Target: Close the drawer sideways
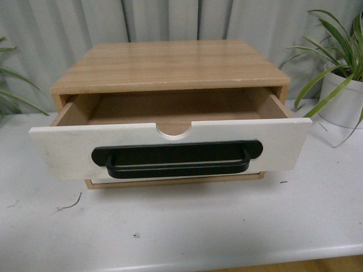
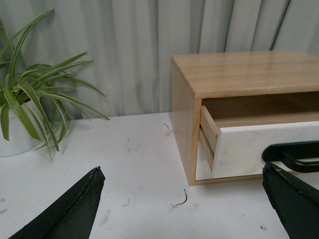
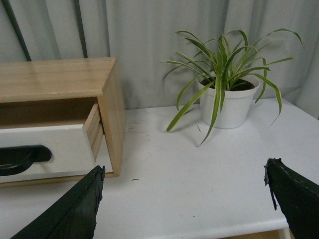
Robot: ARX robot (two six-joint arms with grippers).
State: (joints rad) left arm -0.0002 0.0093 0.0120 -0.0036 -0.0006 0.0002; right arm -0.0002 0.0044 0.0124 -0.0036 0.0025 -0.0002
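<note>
The drawer (image 1: 62, 150) has a wide white front, a long black bar handle (image 1: 177, 160) and a half-round notch in its top edge. It stands pulled out of a light wood cabinet (image 1: 170, 65), and its inside is bare. It also shows in the left wrist view (image 2: 239, 149) and in the right wrist view (image 3: 55, 149). Neither arm shows in the front view. My left gripper (image 2: 183, 185) is open and empty over the table, to the left of the cabinet. My right gripper (image 3: 184, 181) is open and empty over the table, to the right of the cabinet.
The cabinet stands on a white table (image 1: 187, 226) before a grey curtain. A potted plant (image 1: 343, 85) stands at the right and another (image 2: 20, 119) at the left. A small curled scrap (image 2: 180, 200) lies on the table near the cabinet's left corner.
</note>
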